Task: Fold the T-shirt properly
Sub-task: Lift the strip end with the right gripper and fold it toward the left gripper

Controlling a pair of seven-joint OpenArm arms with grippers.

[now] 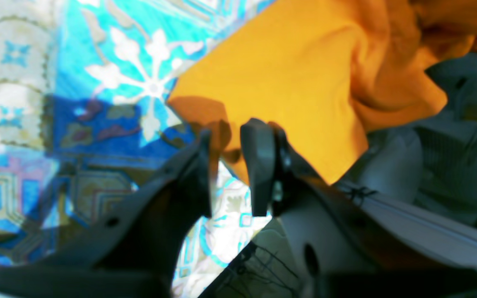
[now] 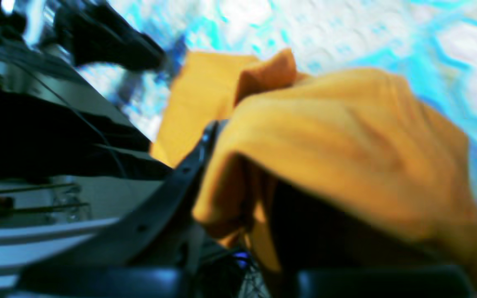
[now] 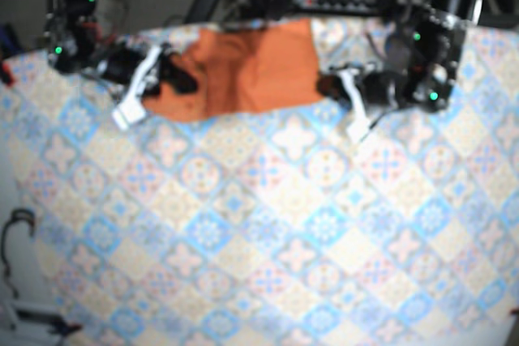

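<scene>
two grippers flank the t-shirt (image 3: 243, 70) at the table (image 3: 268, 224) far edge: left gripper (image 1: 230, 134) barely parted, empty, at its corner; right gripper (image 3: 166, 74) closed on the cloth, holding it; spreading step, i'd pinch next

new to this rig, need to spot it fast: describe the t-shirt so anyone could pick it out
Start from the blue and cream tile-patterned tablecloth, then look along its far edge. The T-shirt lies there: the only plain, solid orange fabric.
</scene>
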